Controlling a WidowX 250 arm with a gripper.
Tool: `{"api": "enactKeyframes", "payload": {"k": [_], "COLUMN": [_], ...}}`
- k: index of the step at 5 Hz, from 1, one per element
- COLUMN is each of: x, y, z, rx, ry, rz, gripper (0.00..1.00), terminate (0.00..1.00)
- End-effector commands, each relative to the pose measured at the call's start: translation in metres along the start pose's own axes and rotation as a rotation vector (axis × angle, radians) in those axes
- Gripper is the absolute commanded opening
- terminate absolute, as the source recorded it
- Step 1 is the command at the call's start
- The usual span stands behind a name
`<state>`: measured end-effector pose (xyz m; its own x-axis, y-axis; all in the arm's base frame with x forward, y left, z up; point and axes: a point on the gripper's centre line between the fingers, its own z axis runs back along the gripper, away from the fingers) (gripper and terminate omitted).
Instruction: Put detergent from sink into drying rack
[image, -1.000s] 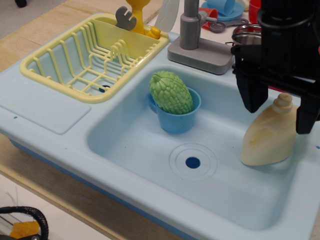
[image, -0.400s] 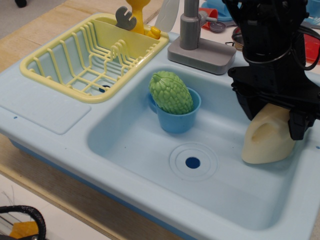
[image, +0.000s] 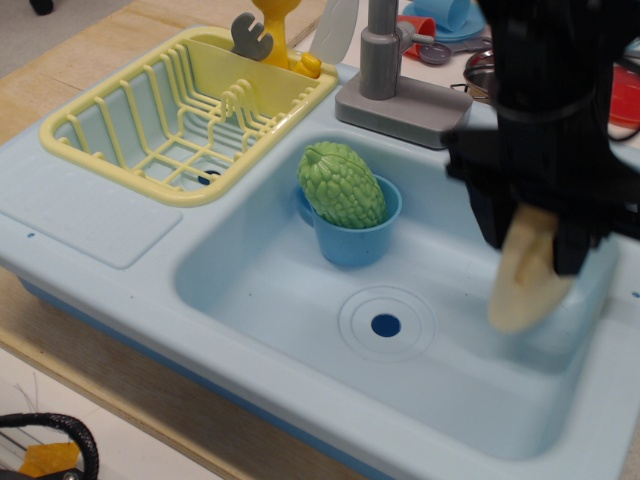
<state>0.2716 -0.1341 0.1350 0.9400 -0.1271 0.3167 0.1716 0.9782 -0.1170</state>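
Note:
The cream detergent bottle (image: 524, 285) stands at the right side of the light-blue sink (image: 290, 300), its lower end close to the basin floor. My black gripper (image: 532, 240) has come down over its top, with one finger on each side of the bottle and closed against it. The bottle's cap and handle are hidden behind the gripper. The pale yellow drying rack (image: 150, 110) sits at the back left of the sink unit, far from the gripper, and holds nothing on its grid.
A blue cup (image: 355, 235) holding a bumpy green vegetable (image: 343, 185) stands in the sink's back middle. The drain hole (image: 385, 325) is in the floor. The grey faucet (image: 395, 80) stands between rack and gripper. Dishes lie behind at top right.
My gripper has dropped from above the bottle onto it and its fingers have closed on the sides. The bottle has turned and shifted slightly left.

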Motion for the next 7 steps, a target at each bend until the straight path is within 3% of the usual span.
{"api": "enactKeyframes", "payload": {"k": [1, 4, 5, 6, 7], "x": [0.018, 0.028, 0.011, -0.001, -0.001], "y": [0.035, 0.141, 0.176, 0.201, 0.201], "z": [0.055, 0.099, 0.111, 0.106, 0.106], "rx": [0.149, 0.389, 0.439, 0.397, 0.397], "ry": [-0.04, -0.014, -0.029, -0.002, -0.002], "rz": [0.05, 0.043, 0.071, 0.093, 0.093], "gripper": [0.0, 0.0, 0.0, 0.0, 1.0], "terminate": [0.0, 0.0, 0.0, 0.0, 0.0]}}
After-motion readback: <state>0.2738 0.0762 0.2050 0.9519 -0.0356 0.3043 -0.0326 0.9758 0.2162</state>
